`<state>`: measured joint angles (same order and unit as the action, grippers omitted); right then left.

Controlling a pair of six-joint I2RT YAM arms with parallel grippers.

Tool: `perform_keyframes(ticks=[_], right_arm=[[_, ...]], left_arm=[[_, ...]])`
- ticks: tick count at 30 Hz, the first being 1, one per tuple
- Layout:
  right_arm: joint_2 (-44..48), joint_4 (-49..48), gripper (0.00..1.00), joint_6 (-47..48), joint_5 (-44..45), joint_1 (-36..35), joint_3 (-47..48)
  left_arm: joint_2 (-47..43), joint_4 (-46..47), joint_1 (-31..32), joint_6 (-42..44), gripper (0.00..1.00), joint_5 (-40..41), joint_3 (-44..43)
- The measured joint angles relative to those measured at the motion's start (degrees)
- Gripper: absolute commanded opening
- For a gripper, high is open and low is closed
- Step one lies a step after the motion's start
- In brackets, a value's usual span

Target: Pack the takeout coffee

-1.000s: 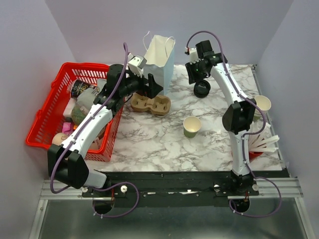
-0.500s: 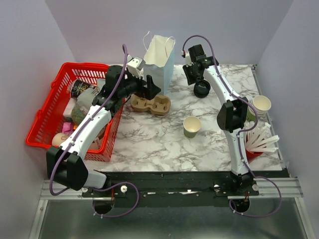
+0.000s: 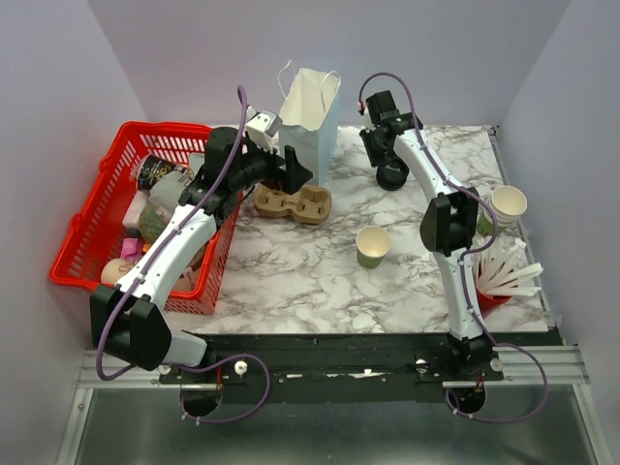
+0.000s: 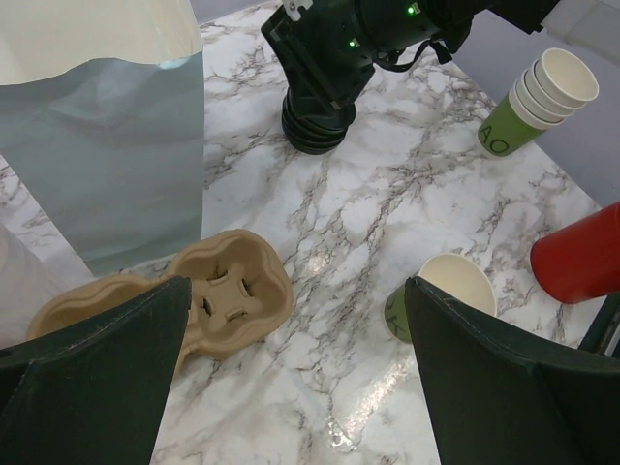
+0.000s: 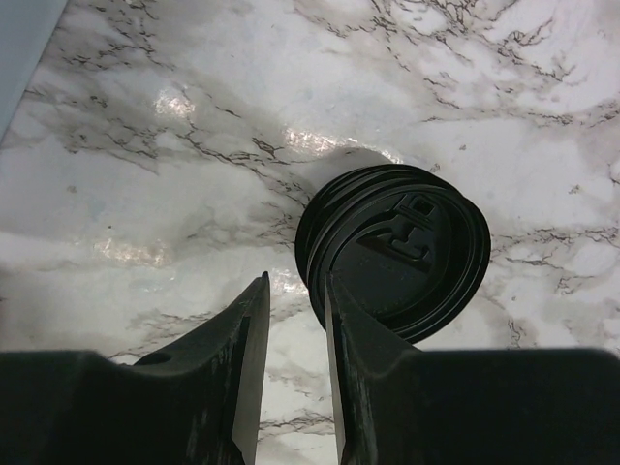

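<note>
The olive-green paper cup (image 3: 373,245), white inside, stands open and without a lid on the marble table; it also shows in the left wrist view (image 4: 446,291). A stack of round black sip lids (image 3: 392,175) (image 5: 397,252) lies at the far middle. My right gripper (image 3: 386,153) (image 5: 295,281) hangs over the stack's left edge, its jaws a narrow gap apart with only marble between them. My left gripper (image 3: 296,172) (image 4: 297,291) is wide open and empty above the brown cardboard cup carrier (image 3: 294,203) (image 4: 208,291).
A white paper bag (image 3: 310,111) (image 4: 107,145) stands behind the carrier. A red basket (image 3: 77,242) of goods sits at the left. A stack of green cups (image 3: 504,205) (image 4: 542,97) and a red cup (image 4: 581,257) of white sticks (image 3: 513,276) stand at the right edge.
My right gripper has come down a little over the lid stack. The lids, cup and left arm have not moved.
</note>
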<state>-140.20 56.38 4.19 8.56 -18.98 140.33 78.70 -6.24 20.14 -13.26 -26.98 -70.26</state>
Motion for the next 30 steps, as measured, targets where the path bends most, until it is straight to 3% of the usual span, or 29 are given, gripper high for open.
perform_keyframes(ticks=[5,11,30], right_arm=[[-0.48,0.00,0.34,-0.13,-0.02,0.96,-0.02],[-0.94,-0.02,0.22,-0.13,-0.07,1.60,-0.02],[-1.55,-0.33,0.30,-0.96,-2.69,1.75,-0.02]], left_arm=[[0.02,-0.26,-0.11,-0.04,0.99,0.00,0.00],[0.28,-0.81,-0.15,-0.04,0.99,0.00,0.00],[1.16,-0.94,-0.15,-0.09,0.99,0.00,-0.02]])
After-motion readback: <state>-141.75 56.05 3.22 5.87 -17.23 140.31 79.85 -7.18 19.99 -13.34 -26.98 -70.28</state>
